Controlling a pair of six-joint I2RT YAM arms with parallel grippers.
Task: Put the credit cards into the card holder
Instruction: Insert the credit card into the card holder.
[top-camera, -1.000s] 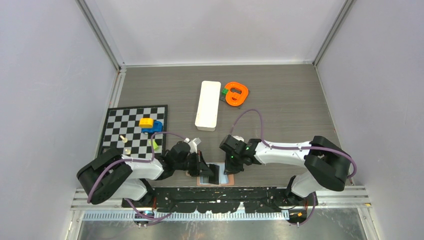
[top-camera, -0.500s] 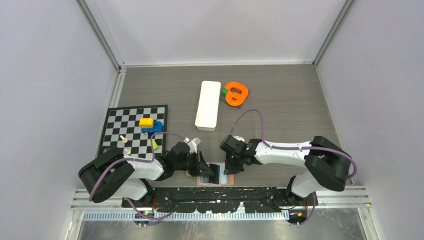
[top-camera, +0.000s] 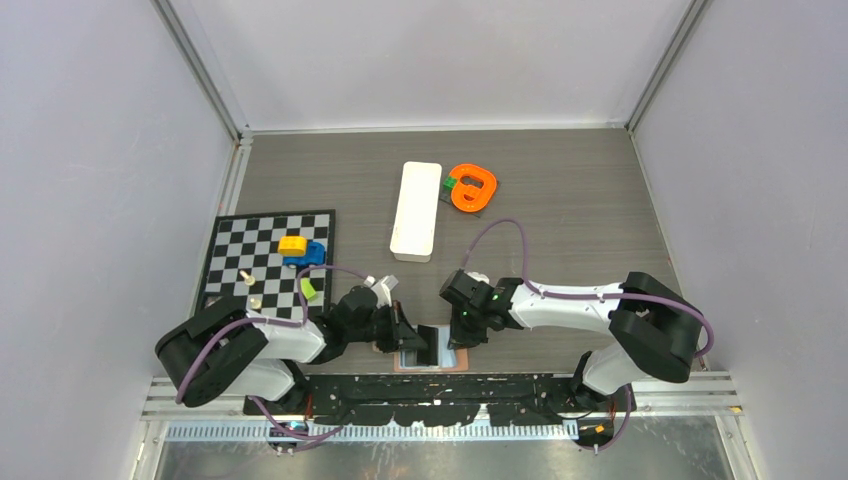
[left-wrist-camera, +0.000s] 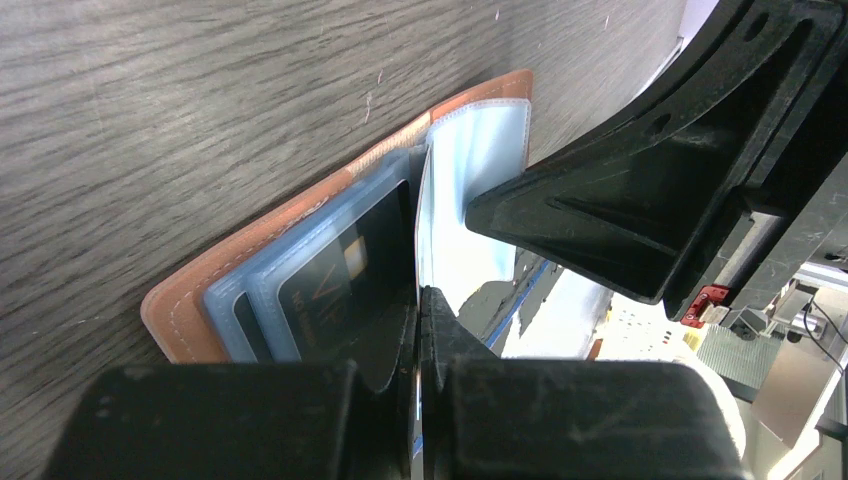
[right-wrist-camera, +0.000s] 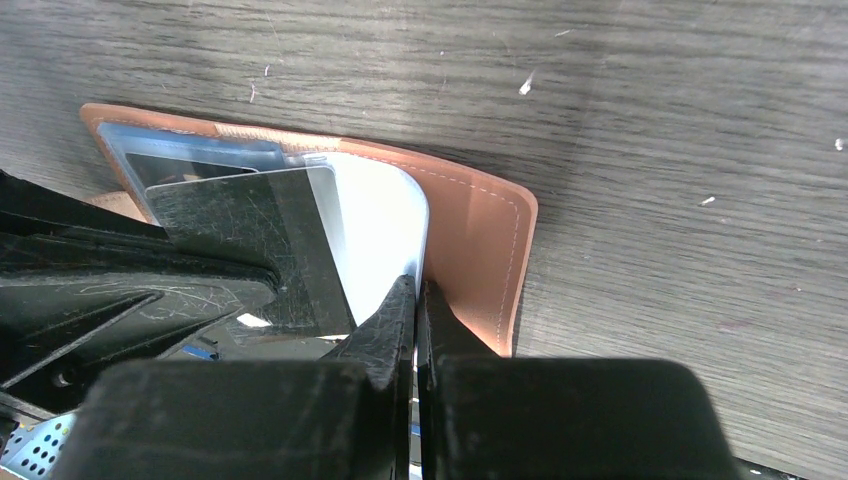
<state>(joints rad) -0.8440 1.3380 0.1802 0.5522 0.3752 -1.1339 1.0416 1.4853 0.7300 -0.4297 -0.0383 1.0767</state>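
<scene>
The tan-brown card holder (top-camera: 458, 359) lies open at the table's near edge, between both grippers. In the left wrist view its tan cover (left-wrist-camera: 190, 295) holds pale blue sleeves, and a dark VIP card (left-wrist-camera: 335, 270) sits in one sleeve. My left gripper (top-camera: 415, 340) is shut on a thin credit card, seen edge-on at its tips (left-wrist-camera: 418, 300). In the right wrist view that dark card (right-wrist-camera: 245, 235) lies over the open holder (right-wrist-camera: 480, 240). My right gripper (top-camera: 457, 335) is shut on a pale blue-grey sleeve (right-wrist-camera: 385, 225) and holds it upright at its tips (right-wrist-camera: 416, 290).
A long white tray (top-camera: 416, 210) lies mid-table, with an orange ring-shaped object (top-camera: 473, 187) and a green block (top-camera: 451, 183) beside it. A chessboard (top-camera: 240, 240) at the left carries yellow (top-camera: 292, 243) and blue (top-camera: 312, 253) blocks and small pieces. The black base rail (top-camera: 430, 385) runs just in front of the holder.
The left gripper has edged very slightly to the left with its card. The right arm and the card holder look unchanged.
</scene>
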